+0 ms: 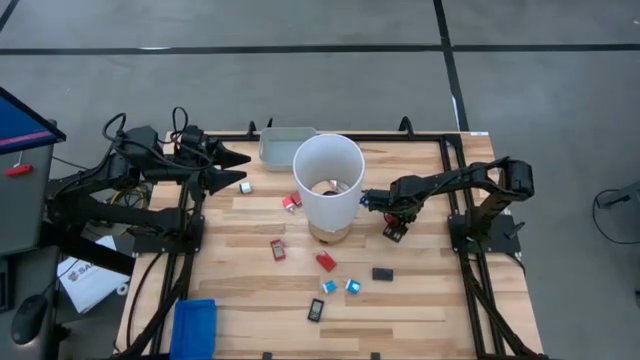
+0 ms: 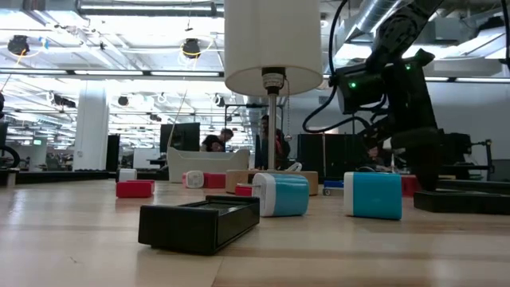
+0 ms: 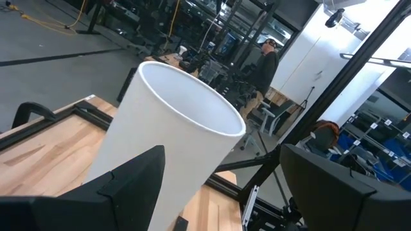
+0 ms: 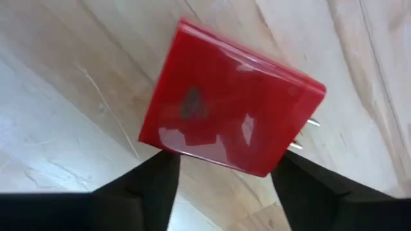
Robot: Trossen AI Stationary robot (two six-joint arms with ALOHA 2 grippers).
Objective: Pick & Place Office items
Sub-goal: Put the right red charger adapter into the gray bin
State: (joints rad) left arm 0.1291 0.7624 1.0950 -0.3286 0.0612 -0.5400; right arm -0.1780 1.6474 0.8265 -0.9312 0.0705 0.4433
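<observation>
The right tool point(image 4: 221, 176) stands half open around the flat red plastic piece point(image 4: 228, 106) on the wooden bench point(image 4: 58, 96), gripping nothing yet; closing off-centre could make it slip out.

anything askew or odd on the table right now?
Nothing damaged or spilled. The small office pieces lie scattered at odd angles across the wood, which looks like the setup. One red piece sits skewed between the right gripper fingers, not square to them. The white cylinder stands upright.
</observation>
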